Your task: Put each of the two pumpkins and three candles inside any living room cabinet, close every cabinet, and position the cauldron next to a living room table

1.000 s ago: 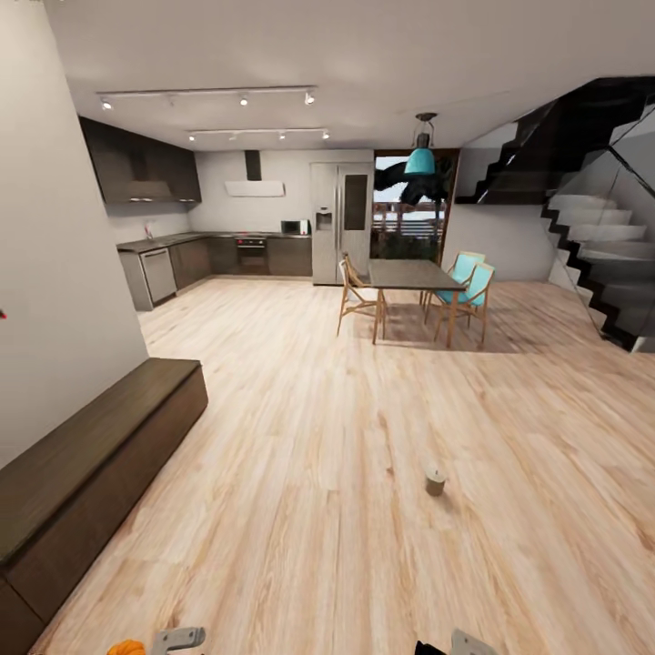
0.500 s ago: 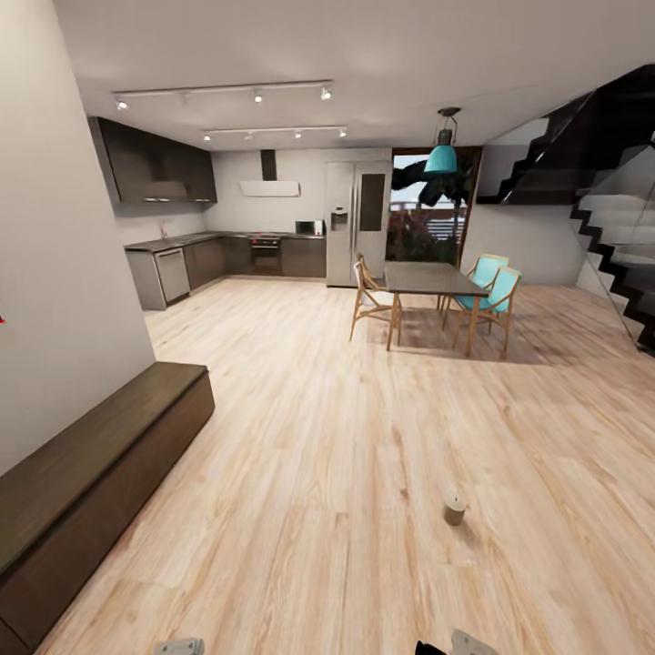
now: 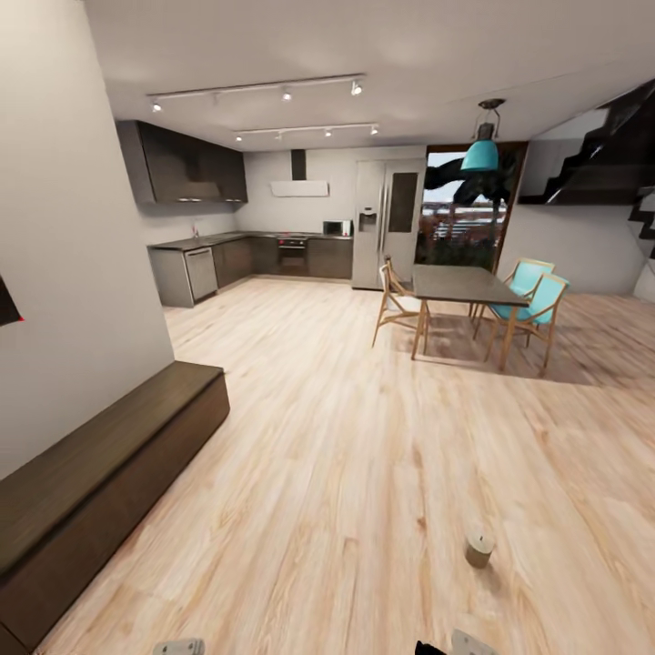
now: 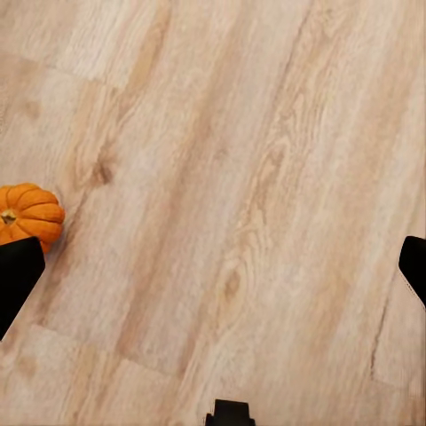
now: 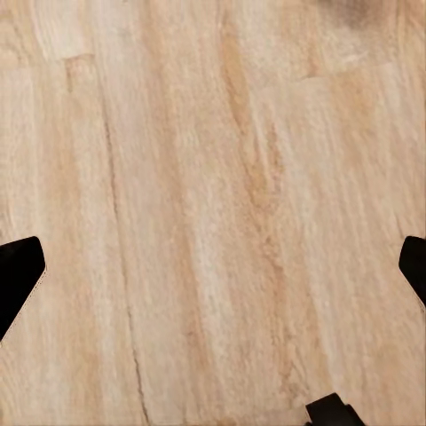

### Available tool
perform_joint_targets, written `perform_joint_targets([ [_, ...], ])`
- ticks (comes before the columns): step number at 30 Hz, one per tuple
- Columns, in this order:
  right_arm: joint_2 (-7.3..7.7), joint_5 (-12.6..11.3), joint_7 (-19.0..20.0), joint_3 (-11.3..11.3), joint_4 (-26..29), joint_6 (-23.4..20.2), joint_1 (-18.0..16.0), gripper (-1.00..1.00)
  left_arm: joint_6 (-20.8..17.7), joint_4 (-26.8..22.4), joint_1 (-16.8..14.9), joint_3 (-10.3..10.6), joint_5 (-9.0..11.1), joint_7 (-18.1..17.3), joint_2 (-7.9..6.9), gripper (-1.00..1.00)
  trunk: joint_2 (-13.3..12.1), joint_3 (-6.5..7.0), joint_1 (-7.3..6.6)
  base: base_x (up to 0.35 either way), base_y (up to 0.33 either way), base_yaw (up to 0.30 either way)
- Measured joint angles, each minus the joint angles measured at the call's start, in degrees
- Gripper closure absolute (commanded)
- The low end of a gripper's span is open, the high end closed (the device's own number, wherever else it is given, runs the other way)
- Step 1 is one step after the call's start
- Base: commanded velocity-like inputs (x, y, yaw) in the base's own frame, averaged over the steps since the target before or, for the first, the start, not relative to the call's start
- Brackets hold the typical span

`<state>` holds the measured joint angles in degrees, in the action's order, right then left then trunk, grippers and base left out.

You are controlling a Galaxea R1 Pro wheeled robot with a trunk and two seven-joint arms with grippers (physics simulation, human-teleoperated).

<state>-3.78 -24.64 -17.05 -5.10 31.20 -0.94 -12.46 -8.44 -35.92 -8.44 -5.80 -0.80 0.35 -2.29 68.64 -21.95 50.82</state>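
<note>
With both sets of fingers spread wide over bare floor [image 5: 213,213], the left gripper [image 4: 213,266] and right gripper [image 5: 213,266] hold nothing. A pumpkin [image 4: 29,215] lies on the floor just beside one left fingertip. One candle [image 3: 478,549] stands on the floor ahead to the right; the cabinet [image 3: 100,473] runs along the left wall, apparently shut. Risk: base travel may knock over the candle or nudge the pumpkin.

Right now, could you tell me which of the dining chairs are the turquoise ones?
The two chairs on the dining table's right side, toward the staircase, have turquoise seats and backs; the chair on its left, kitchen side is wood with a white seat.
</note>
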Motion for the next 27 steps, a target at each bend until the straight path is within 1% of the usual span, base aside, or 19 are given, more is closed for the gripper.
perform_joint_targets([
  [7,-0.01,0.0,0.0,0.0,0.0,0.0,0.0,-1.0,0.0,0.0,0.0,0.0,0.0,0.0,0.0,-1.0,0.0,0.0,0.0,0.281,-0.216,0.288],
  [20,-0.05,-0.1,0.0,0.0,-0.1,0.0,0.0,-1.0,0.0,0.0,0.0,0.0,0.0,0.0,0.02,-1.0,0.0,0.0,0.0,0.298,-0.151,0.287],
  [23,-0.02,-0.1,0.0,0.0,-0.1,0.0,0.0,-1.0,0.0,0.0,0.0,0.0,0.0,0.0,0.01,-1.0,0.0,0.0,0.0,0.285,-0.21,0.127],
  [27,0.0,-0.1,0.0,0.0,-0.1,0.1,0.0,-1.0,0.0,0.1,0.0,0.0,0.0,0.0,0.02,-1.0,0.0,0.0,0.0,0.273,-0.231,0.03],
])
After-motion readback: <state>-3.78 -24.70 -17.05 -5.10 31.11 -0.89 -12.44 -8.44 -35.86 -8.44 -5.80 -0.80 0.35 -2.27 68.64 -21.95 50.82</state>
